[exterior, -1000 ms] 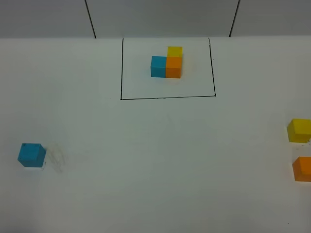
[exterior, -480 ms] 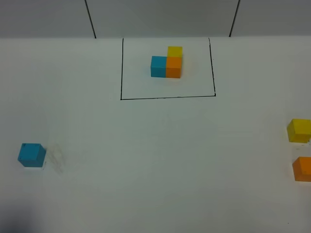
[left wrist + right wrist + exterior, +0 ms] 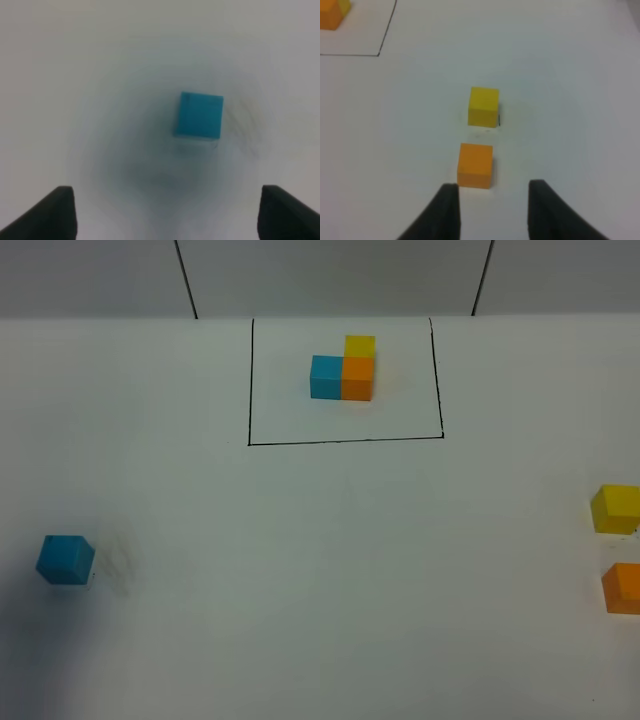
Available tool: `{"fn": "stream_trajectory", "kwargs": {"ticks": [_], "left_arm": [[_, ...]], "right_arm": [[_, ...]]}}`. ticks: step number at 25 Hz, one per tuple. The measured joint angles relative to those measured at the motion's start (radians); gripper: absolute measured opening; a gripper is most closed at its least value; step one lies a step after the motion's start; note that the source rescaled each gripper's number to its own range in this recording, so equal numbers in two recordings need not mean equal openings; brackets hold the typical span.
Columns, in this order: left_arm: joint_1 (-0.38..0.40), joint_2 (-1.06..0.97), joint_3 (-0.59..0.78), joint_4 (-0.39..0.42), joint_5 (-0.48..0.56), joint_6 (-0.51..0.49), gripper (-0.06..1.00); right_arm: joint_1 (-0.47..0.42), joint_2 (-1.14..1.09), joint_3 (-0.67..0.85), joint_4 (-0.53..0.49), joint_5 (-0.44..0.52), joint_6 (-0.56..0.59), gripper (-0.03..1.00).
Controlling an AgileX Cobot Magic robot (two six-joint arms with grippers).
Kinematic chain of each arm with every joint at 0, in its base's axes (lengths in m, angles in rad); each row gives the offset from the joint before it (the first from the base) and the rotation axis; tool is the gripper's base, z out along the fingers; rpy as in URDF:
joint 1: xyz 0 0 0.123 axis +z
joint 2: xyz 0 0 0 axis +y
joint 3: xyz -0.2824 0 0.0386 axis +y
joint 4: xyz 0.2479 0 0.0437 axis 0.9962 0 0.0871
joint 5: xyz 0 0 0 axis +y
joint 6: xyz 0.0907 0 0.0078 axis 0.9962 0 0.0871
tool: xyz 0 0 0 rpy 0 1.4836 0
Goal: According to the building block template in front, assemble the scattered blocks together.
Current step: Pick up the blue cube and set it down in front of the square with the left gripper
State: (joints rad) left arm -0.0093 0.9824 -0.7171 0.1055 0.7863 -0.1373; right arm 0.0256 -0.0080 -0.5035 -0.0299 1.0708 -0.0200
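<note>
The building block template (image 3: 342, 370), a joined blue, orange and yellow cluster, sits inside a black drawn rectangle (image 3: 345, 441) at the back middle. The loose blue cube (image 3: 65, 559) lies at the far left. The loose yellow cube (image 3: 616, 508) and the loose orange cube (image 3: 623, 587) lie at the right edge. Neither gripper shows in the high view. In the left wrist view my left gripper (image 3: 167, 220) is open above the table, with the blue cube (image 3: 199, 115) ahead of it. My right gripper (image 3: 492, 200) is open just short of the orange cube (image 3: 475, 165), with the yellow cube (image 3: 483, 107) beyond.
The white table (image 3: 330, 570) ends at a grey back wall (image 3: 330, 275) with two dark vertical lines. A corner of the template (image 3: 330, 12) and its frame line (image 3: 350, 54) show in the right wrist view.
A dark shadow has spread over the table at the lower left, around the blue cube. No block has moved.
</note>
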Motion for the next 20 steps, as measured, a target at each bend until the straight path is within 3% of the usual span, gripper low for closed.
{"fn": "stream_trajectory", "kwargs": {"ticks": [11,20], "left_arm": [[0.0,0.389,-0.005,-0.112,-0.203,0.07,0.67],[0.0,0.541,-0.006,-0.127,-0.289,0.089,0.67]], "right_arm": [[0.0,0.0,0.0,0.0,0.0,0.0,0.0],[0.0,0.0,0.0,0.0,0.0,0.0,0.0]]}}
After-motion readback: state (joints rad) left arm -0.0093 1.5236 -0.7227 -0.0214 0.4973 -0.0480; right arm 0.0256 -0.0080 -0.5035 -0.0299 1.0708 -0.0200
